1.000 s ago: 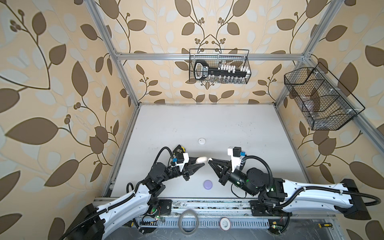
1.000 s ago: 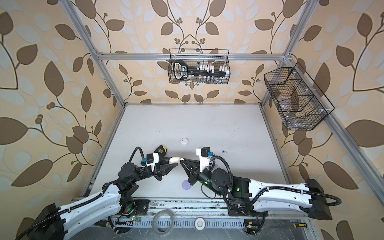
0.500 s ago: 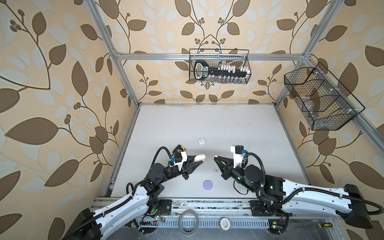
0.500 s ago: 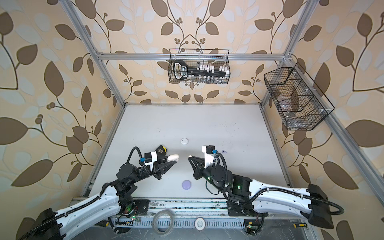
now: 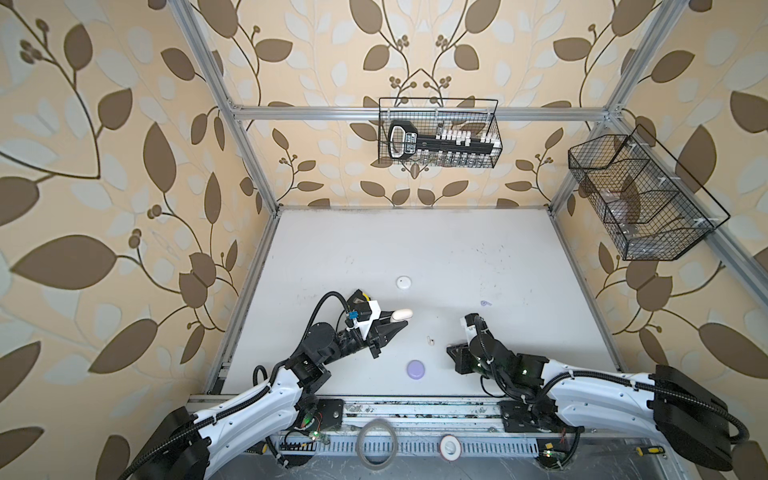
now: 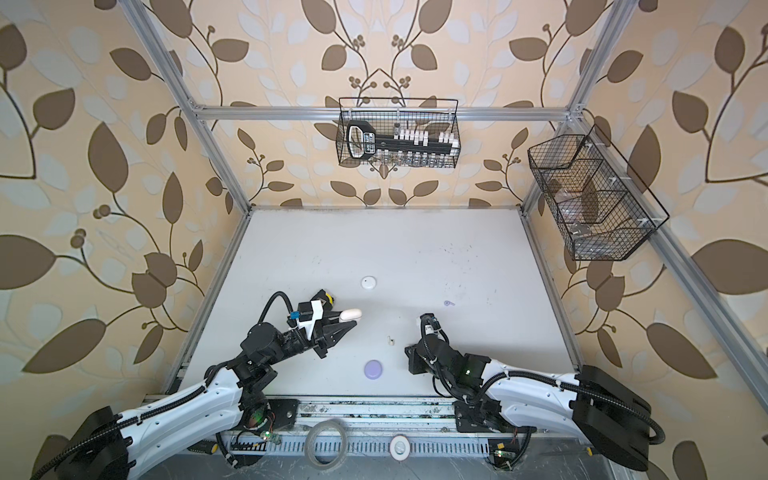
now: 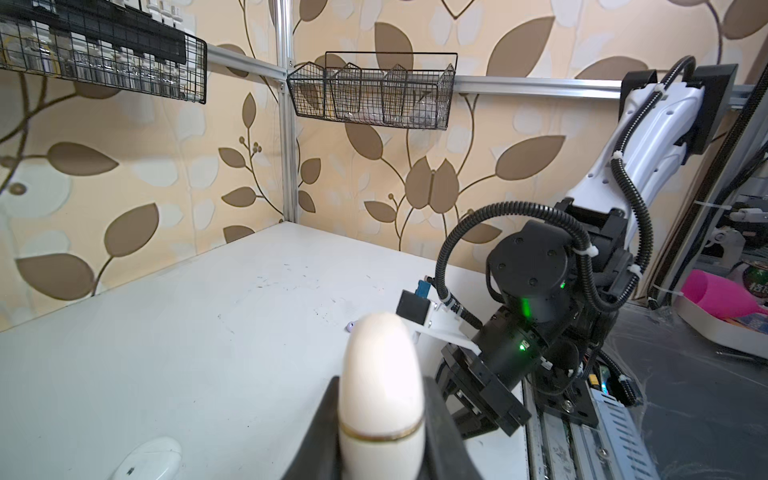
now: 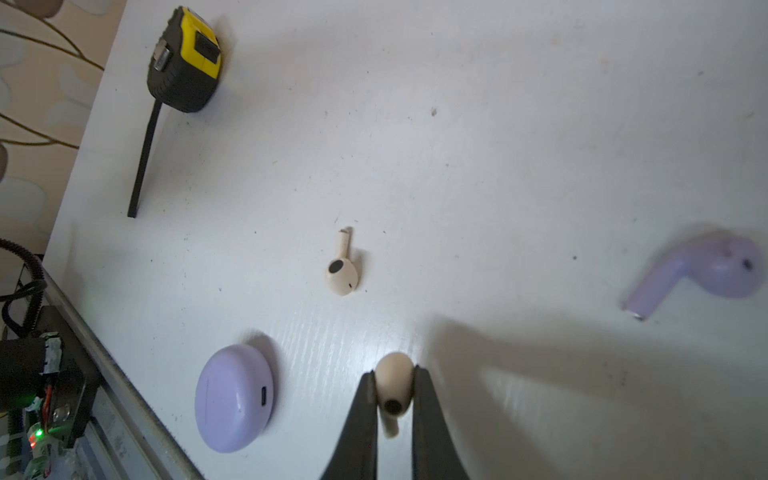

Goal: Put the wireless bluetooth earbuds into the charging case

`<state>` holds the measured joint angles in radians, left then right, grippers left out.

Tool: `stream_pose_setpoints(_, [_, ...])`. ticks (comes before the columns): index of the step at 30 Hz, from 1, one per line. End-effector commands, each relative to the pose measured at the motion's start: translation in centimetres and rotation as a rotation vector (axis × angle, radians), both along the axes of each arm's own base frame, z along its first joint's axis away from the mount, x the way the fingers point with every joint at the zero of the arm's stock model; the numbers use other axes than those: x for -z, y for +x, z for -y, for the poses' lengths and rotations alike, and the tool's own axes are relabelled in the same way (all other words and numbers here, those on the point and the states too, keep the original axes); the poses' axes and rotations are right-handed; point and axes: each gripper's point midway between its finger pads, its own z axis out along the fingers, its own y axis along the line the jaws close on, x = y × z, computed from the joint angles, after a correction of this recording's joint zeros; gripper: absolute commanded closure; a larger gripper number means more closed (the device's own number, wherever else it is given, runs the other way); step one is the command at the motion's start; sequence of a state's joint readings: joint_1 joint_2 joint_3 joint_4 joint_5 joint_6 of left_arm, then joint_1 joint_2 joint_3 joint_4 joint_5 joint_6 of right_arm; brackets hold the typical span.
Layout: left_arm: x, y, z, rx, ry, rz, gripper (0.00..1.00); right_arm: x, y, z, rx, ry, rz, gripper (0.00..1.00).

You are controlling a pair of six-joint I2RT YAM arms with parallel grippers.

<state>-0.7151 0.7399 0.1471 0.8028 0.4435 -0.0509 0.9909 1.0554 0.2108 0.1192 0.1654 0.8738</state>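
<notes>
1. The left gripper (image 7: 382, 384) was clamped tight on the cream charging case (image 5: 402, 314), left of centre above the worktop (image 5: 415, 249); its lid looked shut.
2. The right gripper (image 8: 394, 371) pinched a cream earbud (image 8: 390, 386) at near right. A second cream earbud (image 8: 341, 266) lay between the arms.
3. The step was apparently setting earbud down on the table. Next, the lid needed opening and the stem aligning with its socket.

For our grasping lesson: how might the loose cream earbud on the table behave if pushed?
The loose cream earbud looks tiny, probably light, easily flicked. Its rounded head likely pivots around the thin stem. Smooth plastic may slip.
</notes>
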Motion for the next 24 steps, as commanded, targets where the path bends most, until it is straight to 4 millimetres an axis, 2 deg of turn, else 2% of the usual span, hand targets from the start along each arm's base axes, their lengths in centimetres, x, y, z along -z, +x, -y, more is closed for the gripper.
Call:
stream_pose_setpoints(1, [-2.8,-0.5,0.3,0.027,-0.041,0.07,1.0,0.2,0.1,-0.7,-0.012,0.026,-0.027,0.89])
stream_pose_setpoints(3, [-2.9,-0.5,0.4,0.028,-0.041,0.073,1.0,0.5,0.4,-0.4,0.002,0.025,-0.033,0.88])
stream_pose_setpoints(7, [-2.9,-0.5,0.4,0.028,-0.038,0.074,1.0,0.6,0.5,-0.3,0.0,0.009,-0.033,0.73])
stream_pose_setpoints(8, [-2.9,-0.5,0.4,0.029,-0.037,0.073,1.0,0.5,0.6,-0.2,0.001,0.003,-0.028,0.66])
stream_pose_setpoints(11, [-2.8,-0.5,0.4,0.03,-0.034,0.072,1.0,-0.8,1.0,0.4,0.019,-0.02,0.006,0.58])
stream_pose_setpoints(13, [-2.8,-0.5,0.5,0.032,-0.033,0.071,1.0,-2.6,1.3,0.6,0.026,-0.013,0.048,0.57])
stream_pose_setpoints(15, [-2.8,-0.5,0.5,0.033,-0.032,0.072,1.0,-5.4,1.4,0.8,0.032,-0.009,0.123,0.55])
stream_pose_setpoints(17, [-2.7,-0.5,0.5,0.035,-0.03,0.072,1.0,-9.1,1.4,0.8,0.036,0.02,0.214,0.54])
stream_pose_setpoints(21, [-2.8,-0.7,0.7,0.049,-0.027,0.074,1.0,-18.5,-0.5,-1.7,-0.088,0.183,0.462,0.56])
stream_pose_setpoints(24, [-2.7,-1.1,1.0,0.084,-0.02,0.082,1.0,-23.3,-2.7,-4.4,-0.216,0.258,0.608,0.64])
